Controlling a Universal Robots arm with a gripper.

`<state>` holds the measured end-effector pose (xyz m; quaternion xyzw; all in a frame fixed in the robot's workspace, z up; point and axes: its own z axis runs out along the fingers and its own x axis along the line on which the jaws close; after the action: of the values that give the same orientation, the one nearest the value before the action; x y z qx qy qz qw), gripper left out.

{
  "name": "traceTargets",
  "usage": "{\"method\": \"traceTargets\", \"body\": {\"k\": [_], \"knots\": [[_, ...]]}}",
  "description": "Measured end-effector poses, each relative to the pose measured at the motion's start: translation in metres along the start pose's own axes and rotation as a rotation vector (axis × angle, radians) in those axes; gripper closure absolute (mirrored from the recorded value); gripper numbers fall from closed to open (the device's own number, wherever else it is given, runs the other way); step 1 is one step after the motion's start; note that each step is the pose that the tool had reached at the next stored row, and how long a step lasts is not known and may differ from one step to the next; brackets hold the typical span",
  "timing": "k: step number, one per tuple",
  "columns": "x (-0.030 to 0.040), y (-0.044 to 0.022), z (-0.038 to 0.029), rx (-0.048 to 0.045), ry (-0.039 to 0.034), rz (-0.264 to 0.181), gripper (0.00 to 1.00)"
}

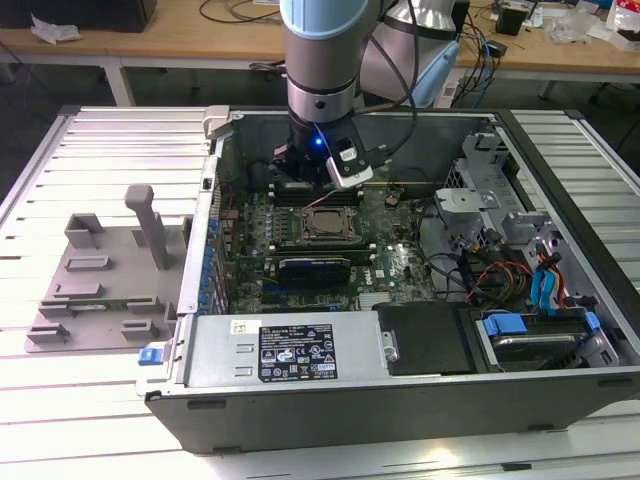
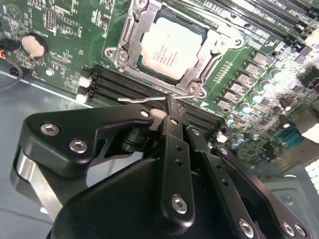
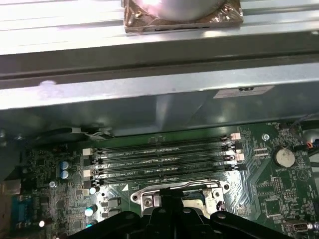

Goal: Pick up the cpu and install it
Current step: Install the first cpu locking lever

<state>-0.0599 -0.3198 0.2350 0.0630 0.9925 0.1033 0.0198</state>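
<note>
The cpu (image 2: 172,49), a flat square chip with a pale silver top, lies in the socket on the green motherboard (image 2: 65,55), with the socket's metal frame (image 2: 192,82) around it. In the exterior view the socket (image 1: 328,225) sits mid-board inside the open computer case. My gripper (image 2: 171,102) hangs just beside the socket over the black memory slots (image 2: 124,82). Its black fingers (image 2: 174,149) are shut together with nothing between them. A thin metal socket lever (image 2: 142,99) runs right by the fingertips. In the first wrist view the gripper (image 3: 174,206) covers most of the socket.
The case's side walls (image 1: 215,200) ring the board. Cables and a drive cage (image 1: 500,250) fill the exterior view's right, and a power supply (image 1: 290,345) lies at the front. A grey fixture plate (image 1: 100,285) with an upright post rests outside the case at the exterior view's left.
</note>
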Motion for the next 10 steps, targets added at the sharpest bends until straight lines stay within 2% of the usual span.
{"method": "traceTargets", "body": {"k": [6,9,10], "knots": [[0.0001,0.005,0.0052,0.0006,-0.0047,0.022,0.89],[-0.0024,0.0067,0.0081,0.001,-0.0084,0.039,0.89],[-0.0039,0.0078,0.0109,0.0015,-0.0132,0.062,0.89]]}}
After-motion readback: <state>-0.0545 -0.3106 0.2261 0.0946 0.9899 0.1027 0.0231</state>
